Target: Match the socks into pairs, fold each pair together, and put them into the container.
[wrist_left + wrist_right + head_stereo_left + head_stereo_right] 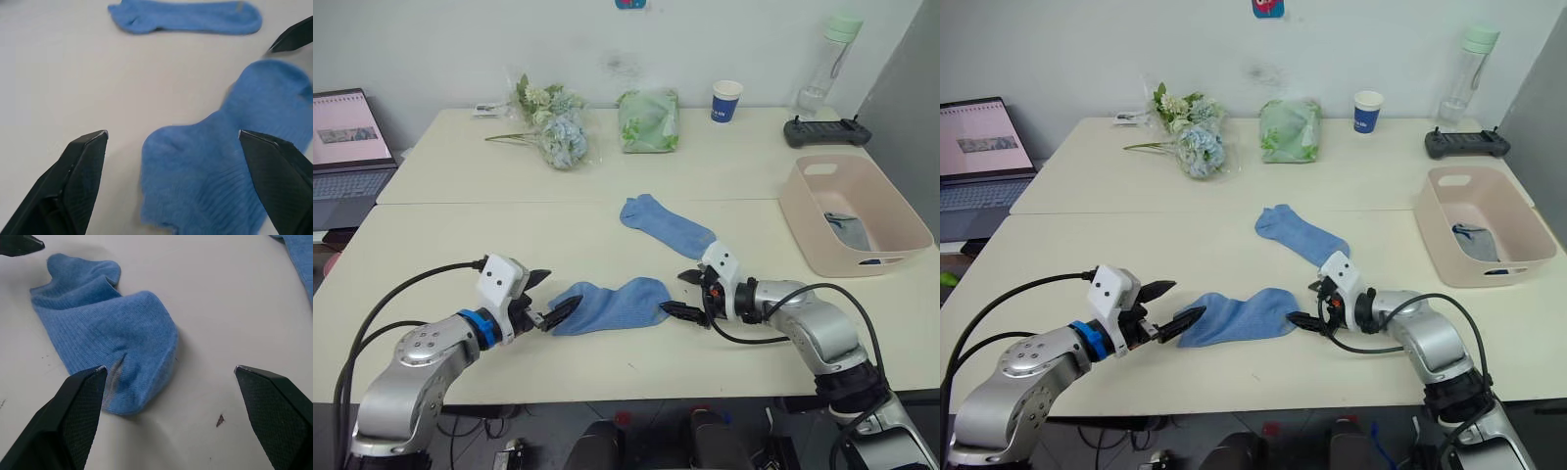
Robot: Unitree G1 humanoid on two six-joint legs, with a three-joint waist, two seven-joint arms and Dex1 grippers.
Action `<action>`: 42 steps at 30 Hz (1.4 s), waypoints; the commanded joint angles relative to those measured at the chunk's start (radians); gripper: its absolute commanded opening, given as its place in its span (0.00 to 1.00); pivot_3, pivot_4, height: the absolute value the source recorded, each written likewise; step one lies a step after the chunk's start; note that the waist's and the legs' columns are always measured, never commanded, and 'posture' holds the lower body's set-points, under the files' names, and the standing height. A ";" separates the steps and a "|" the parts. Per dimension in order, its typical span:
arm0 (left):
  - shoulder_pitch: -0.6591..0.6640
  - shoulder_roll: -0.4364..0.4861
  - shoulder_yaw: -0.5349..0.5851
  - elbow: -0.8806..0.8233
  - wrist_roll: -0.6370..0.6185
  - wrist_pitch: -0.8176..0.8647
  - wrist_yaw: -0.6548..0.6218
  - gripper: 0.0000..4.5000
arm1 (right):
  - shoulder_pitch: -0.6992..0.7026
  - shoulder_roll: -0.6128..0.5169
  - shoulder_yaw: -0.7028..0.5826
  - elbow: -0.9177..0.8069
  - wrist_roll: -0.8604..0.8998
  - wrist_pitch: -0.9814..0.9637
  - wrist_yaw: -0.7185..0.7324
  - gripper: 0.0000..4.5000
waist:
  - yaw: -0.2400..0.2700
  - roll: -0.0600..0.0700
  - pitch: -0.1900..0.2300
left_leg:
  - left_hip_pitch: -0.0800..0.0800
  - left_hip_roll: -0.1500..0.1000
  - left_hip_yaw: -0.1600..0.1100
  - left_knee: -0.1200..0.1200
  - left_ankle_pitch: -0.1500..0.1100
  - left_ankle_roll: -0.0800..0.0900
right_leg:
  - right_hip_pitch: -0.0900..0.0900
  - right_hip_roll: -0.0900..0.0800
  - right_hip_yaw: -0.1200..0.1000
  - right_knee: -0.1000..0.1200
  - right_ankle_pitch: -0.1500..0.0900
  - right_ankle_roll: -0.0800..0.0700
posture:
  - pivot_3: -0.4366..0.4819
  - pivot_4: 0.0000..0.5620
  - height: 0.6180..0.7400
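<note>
Table [460, 235] carries it all: pink container [803, 220] at the right edge with grey socks [848, 231] inside. Nearer light blue sock [612, 305] lies crumpled between both grippers, second light blue sock [666, 225] just beyond it. Left gripper [555, 300] spread wide at one end, right gripper [682, 294] gaping at the other, neither gripping.

Near sock [612, 305] between grippers; container [897, 233] right.
</note>
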 commanded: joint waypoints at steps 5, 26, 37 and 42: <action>-0.007 0.027 -0.095 0.100 0.089 -0.033 -0.015 0.91 | -0.001 0.017 0.006 -0.047 0.038 0.043 -0.002 0.54 | 0.001 0.000 0.000 | 0.000 0.000 0.000 0.000 0.000 0.000 | 0.000 -0.001 0.000 -0.001 0.000 0.000 | 0.48 0.27 1.00; 0.062 -0.054 -0.009 -0.041 -0.080 0.090 0.038 0.00 | -0.003 -0.091 -0.083 -0.088 0.086 0.130 0.000 0.00 | 0.001 0.000 0.000 | -0.001 0.000 0.000 0.000 0.000 0.000 | 0.000 -0.001 0.000 -0.001 0.000 0.000 | 0.48 0.27 1.00; 0.161 -0.171 -0.078 -0.270 -0.120 0.221 0.197 0.00 | -0.226 -0.014 0.069 0.153 -0.053 -0.048 0.012 0.00 | -0.002 0.000 0.000 | 0.000 0.001 0.001 0.000 0.000 0.000 | 0.000 0.000 0.001 0.000 0.000 0.000 | 0.48 0.27 1.00; 0.250 -0.259 -0.093 -0.395 -0.136 0.278 0.322 0.00 | -0.383 0.144 0.159 0.407 -0.143 -0.214 0.020 0.00 | -0.005 0.000 0.000 | 0.000 0.000 0.002 0.000 0.000 0.000 | 0.000 0.000 0.002 -0.001 0.000 0.000 | 0.48 0.27 1.00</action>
